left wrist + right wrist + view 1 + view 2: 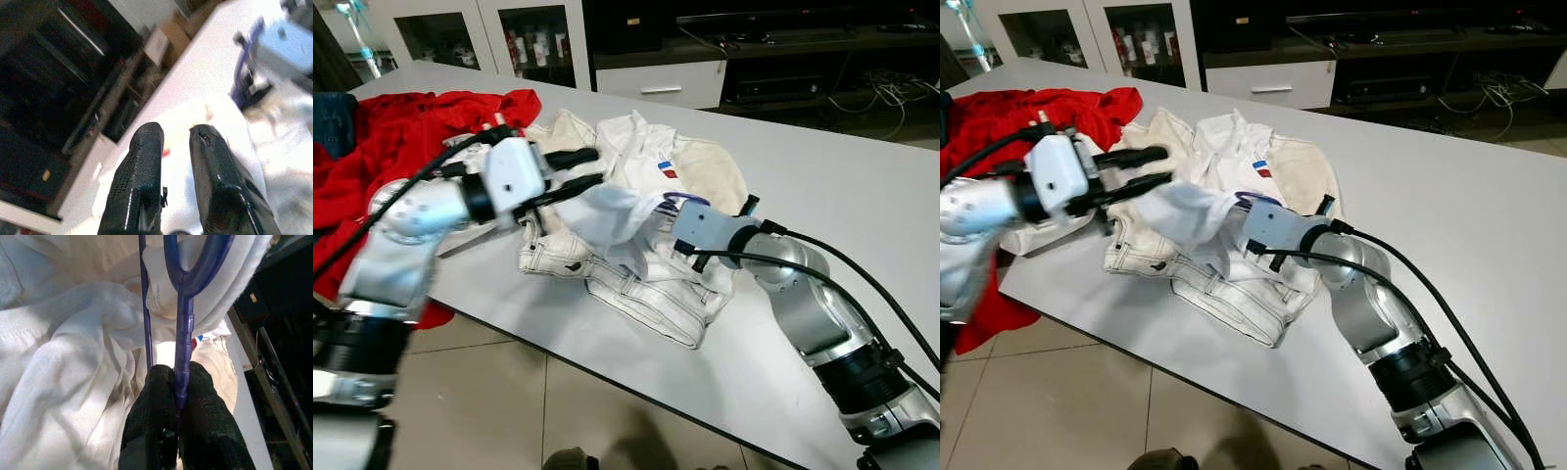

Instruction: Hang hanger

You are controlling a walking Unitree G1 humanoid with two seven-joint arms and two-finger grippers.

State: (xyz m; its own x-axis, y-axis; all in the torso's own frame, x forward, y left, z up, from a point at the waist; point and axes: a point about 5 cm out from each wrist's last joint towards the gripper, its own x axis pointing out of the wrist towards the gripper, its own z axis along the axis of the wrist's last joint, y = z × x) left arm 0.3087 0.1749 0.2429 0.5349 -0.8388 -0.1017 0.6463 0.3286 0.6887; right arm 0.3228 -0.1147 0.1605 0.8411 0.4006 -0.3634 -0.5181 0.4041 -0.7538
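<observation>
Left to right: red cloth heap at the counter edge, then left gripper above the white garment pile, fingers slightly parted, empty. Right gripper sits clenched on the thin blue plastic hanger, w/ fabric draped round it. Step looks like threading hanger into garment; next needs left gripper to spread cloth. Only right wrist view shows the grip itself.

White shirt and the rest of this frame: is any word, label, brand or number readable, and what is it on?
No text can be read.
White shirt: small red and blue chest mark, too small to read.
Care tag beside the blue hanger held in the right claw: print too blurred to read.
Items in the glass cabinet: labels too small to read.
</observation>
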